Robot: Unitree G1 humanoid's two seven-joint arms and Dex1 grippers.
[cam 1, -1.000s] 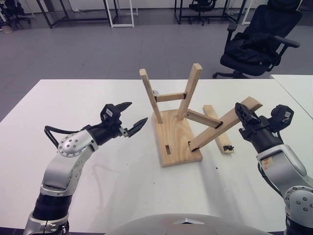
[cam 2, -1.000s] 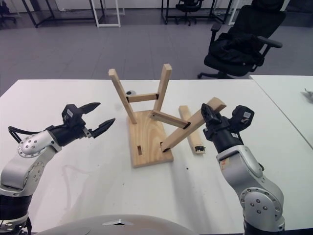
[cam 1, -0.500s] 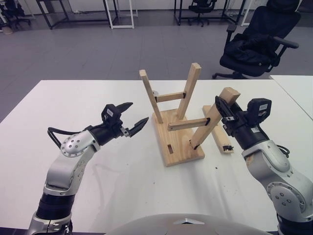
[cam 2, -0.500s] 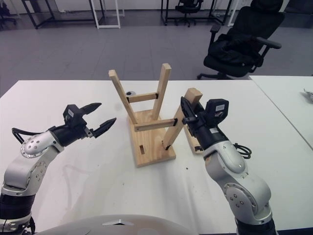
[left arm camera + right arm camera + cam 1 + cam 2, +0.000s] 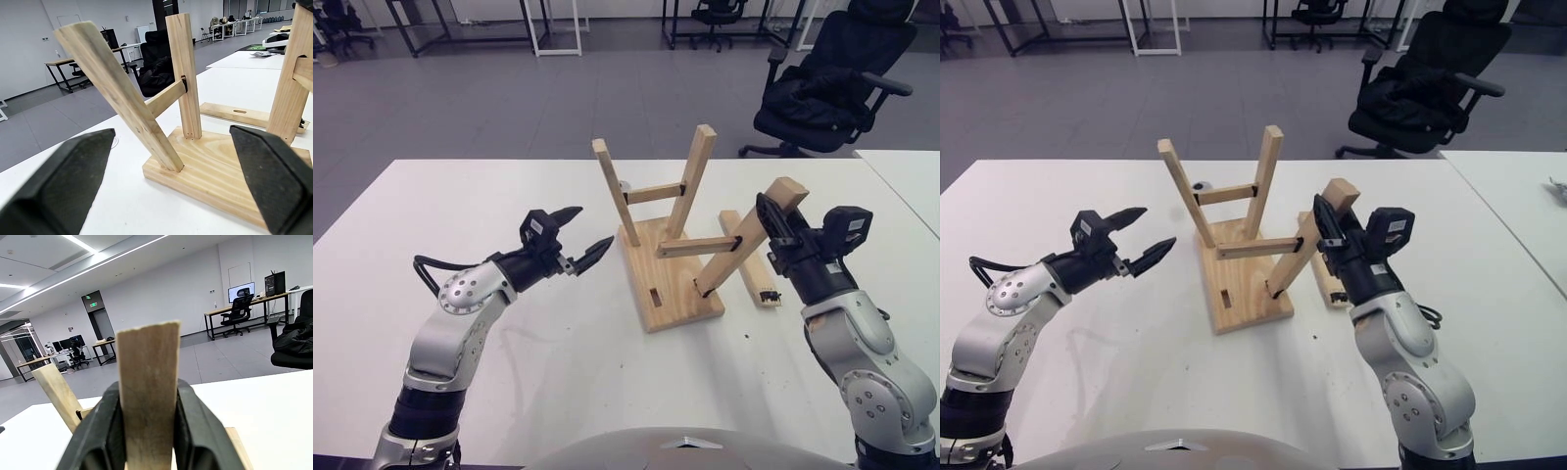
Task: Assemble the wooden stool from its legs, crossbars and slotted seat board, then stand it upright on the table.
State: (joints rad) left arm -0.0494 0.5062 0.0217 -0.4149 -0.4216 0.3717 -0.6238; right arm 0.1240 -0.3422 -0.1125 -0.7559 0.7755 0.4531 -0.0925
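Up from its low slant swings the third leg [image 5: 722,262], now steep over the seat board [image 5: 674,282], foot at the board's right edge, right gripper [image 5: 770,218] clamped tight near its top. The board lies mid-table [image 5: 509,196], nearer the far edge. Left gripper [image 5: 592,224] hovers wide open, empty, left of the board

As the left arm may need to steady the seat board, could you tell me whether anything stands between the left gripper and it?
Nothing visible does. Only bare table lies between the open left gripper and the seat board; the leg held in the right gripper stands at the board's right side.
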